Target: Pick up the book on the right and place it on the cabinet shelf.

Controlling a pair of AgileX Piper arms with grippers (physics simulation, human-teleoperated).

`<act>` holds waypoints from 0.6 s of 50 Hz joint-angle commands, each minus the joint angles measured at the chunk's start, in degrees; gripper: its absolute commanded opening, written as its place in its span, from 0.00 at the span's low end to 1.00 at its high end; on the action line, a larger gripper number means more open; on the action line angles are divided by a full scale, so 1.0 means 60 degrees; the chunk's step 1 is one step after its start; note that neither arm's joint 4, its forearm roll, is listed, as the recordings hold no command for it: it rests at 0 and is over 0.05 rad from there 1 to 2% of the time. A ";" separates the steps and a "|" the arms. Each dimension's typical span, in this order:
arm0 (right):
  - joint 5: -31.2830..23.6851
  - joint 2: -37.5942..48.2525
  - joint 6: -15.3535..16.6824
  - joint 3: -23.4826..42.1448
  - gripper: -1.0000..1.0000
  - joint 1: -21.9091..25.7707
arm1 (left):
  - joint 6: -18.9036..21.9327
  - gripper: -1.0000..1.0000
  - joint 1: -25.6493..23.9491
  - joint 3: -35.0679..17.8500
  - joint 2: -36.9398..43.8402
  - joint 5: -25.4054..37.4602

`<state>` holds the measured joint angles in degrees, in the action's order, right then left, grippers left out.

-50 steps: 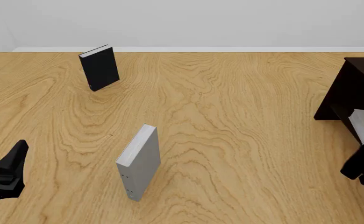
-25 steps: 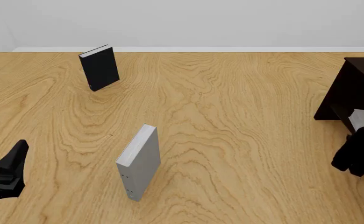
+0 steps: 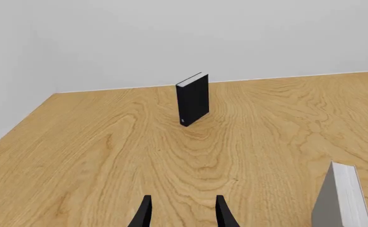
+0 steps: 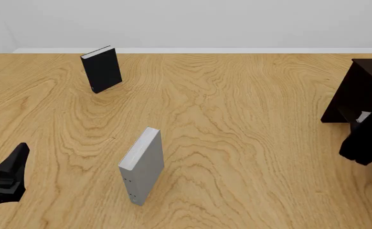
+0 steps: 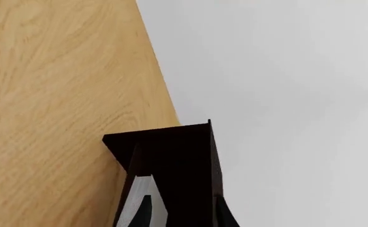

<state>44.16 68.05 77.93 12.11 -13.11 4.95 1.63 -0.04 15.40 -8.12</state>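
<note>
Right wrist view: book inside cabinet (front: sliver).

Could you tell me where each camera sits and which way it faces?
Front view: above and behind the arms, looking forward; left gripper shows.
Left wrist view: behind its fingers, facing the black book.
Right wrist view: behind its fingers, facing the cabinet and the book.
Front and left wrist views share the black book.
</note>
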 commanded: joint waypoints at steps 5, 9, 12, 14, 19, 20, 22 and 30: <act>-0.3023 -0.2374 -0.0960 0.1215 1.00 0.0725 | 0.0001 1.00 -0.0006 -0.0001 0.0020 -0.0040; -0.3744 -0.2916 -0.1146 0.1502 1.00 0.0897 | 0.0002 1.00 -0.0023 0.0006 -0.0010 -0.0048; -0.4074 -0.3181 -0.1039 0.1549 1.00 0.0973 | -0.0014 1.00 -0.0010 0.0005 -0.0039 -0.0045; -0.4465 -0.3501 -0.1177 0.1763 1.00 0.1042 | -0.0003 1.00 -0.0011 0.0005 -0.0062 -0.0031; -0.5201 -0.4103 -0.1274 0.2071 1.00 0.1155 | 0.0003 1.00 -0.0032 0.0005 -0.0096 -0.0019; -0.5336 -0.4207 -0.1266 0.2106 1.00 0.1205 | -0.0002 1.00 -0.0042 0.0004 -0.0104 -0.0023; -0.5679 -0.4493 -0.1422 0.2302 1.00 0.1196 | 0.0000 1.00 -0.0034 0.0004 -0.0107 -0.0034; -0.6596 -0.5249 -0.1544 0.2507 1.00 0.1337 | 0.0018 1.00 -0.0036 -0.0004 -0.0258 0.0041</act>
<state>12.31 42.80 70.22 24.54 -6.35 4.99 1.44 -0.03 14.58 -8.15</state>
